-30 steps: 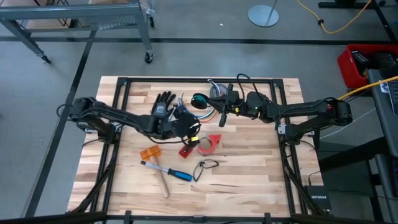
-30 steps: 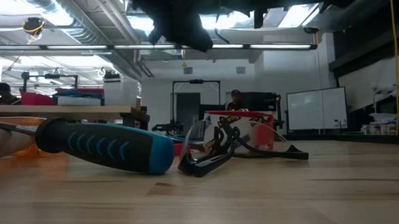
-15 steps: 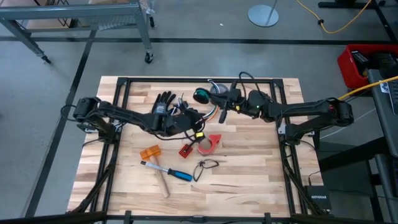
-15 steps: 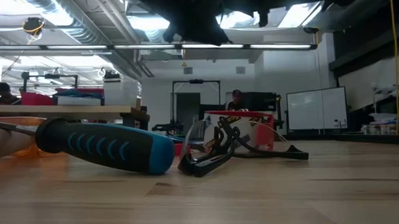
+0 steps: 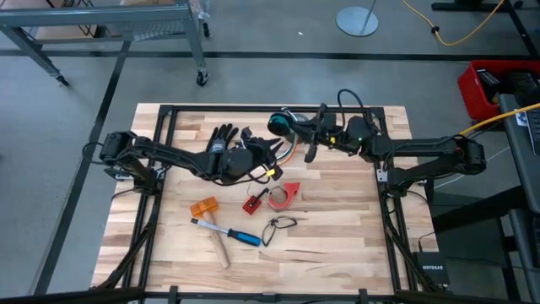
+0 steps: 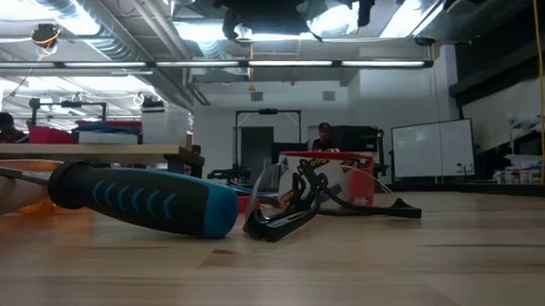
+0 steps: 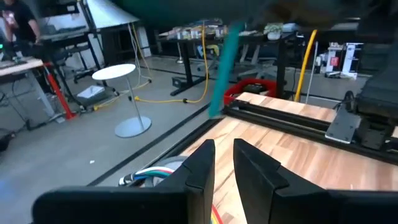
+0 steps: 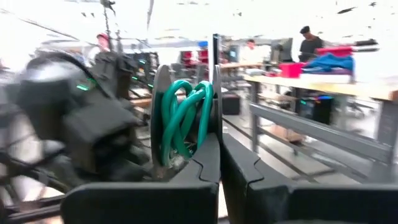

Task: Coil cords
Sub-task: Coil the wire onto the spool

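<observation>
In the high view the left gripper (image 5: 268,152) reaches over the far middle of the wooden table (image 5: 337,228), just beside a black glove (image 5: 221,139) lying palm down. The cords (image 5: 285,157), a smooth arc of white, green, red and orange wires, lie beyond its tip, partly in plain view, and are not pinched. The left wrist view shows the two dark fingers (image 7: 198,163) standing a narrow gap apart, with a few coloured wires (image 7: 152,173) low beside them and nothing visible between them.

The right gripper (image 5: 297,128) is near the far edge, its fingers (image 8: 208,158) pressed together on the flange of a spool (image 8: 184,118) wound with green cord; from above only the spool's dark green disc (image 5: 277,125) shows.

Nearer the front lie a red tape dispenser (image 5: 285,194), a small red block (image 5: 251,203), an orange piece (image 5: 203,207), a blue-handled tool (image 5: 228,233) and a pair of black-framed safety glasses (image 5: 278,225).

The low view shows the blue handle (image 6: 147,201) and safety glasses close up; the arms are only dark shapes cut off at its upper edge.
</observation>
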You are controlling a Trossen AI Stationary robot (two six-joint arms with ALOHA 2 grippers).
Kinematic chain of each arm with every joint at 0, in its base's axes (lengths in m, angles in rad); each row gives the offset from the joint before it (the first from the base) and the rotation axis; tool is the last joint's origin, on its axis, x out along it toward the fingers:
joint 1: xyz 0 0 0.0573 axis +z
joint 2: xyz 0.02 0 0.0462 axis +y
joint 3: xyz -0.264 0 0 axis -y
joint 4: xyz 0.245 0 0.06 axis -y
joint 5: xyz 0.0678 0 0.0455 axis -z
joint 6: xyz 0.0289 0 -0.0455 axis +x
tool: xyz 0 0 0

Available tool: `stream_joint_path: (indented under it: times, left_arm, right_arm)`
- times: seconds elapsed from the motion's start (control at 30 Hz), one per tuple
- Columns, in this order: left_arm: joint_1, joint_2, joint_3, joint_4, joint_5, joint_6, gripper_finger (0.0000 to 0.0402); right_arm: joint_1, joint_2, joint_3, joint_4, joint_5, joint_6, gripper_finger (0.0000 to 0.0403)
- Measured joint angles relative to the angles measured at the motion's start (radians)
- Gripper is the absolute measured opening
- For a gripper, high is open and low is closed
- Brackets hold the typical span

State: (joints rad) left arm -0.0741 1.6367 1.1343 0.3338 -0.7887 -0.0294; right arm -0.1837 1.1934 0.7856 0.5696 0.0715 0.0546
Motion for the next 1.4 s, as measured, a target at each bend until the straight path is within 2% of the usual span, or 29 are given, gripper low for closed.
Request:
stream_joint_path:
  times: [0.37, 0.47, 0.67, 0.83, 1.0, 1.1, 1.2, 1.4]
  left_arm:
    - [0.005, 0.0, 0.0, 0.006, 0.004, -0.024, 0.0054]
    - [0.008, 0.0, 0.0, -0.024, 0.054, -0.018, 0.0056]
    - [0.039, 0.0, 0.0, -0.125, 0.103, -0.051, 0.0098]
    - [0.073, 0.0, 0.0, -0.205, 0.101, -0.119, 0.014]
    - [0.103, -0.02, 0.0, -0.304, 0.102, -0.079, 0.0146]
    - [0.111, -0.036, 0.0, -0.397, 0.101, 0.006, 0.0138]
    - [0.116, -0.058, 0.0, -0.526, 0.103, 0.009, 0.0131]
    - [0.153, -0.142, -0.002, -0.945, 0.121, -0.254, 0.0128]
  right_arm:
    - [0.0, 0.0, 0.0, 0.042, -0.058, 0.005, 0.0002]
    - [0.0, 0.0, 0.0, 0.042, -0.066, 0.005, 0.0002]
    - [0.0, 0.0, 0.0, 0.028, -0.109, 0.004, 0.0002]
    - [-0.012, -0.024, 0.0, -0.071, -0.119, -0.003, 0.0002]
    - [-0.056, -0.114, 0.0, -0.274, -0.135, -0.004, 0.0002]
    - [-0.081, -0.176, 0.0, -0.35, -0.153, -0.004, 0.0002]
    - [-0.11, -0.231, 0.0, -0.414, -0.2, -0.004, 0.0002]
    - [-0.161, -0.34, 0.0, -0.543, -0.233, -0.004, 0.0002]
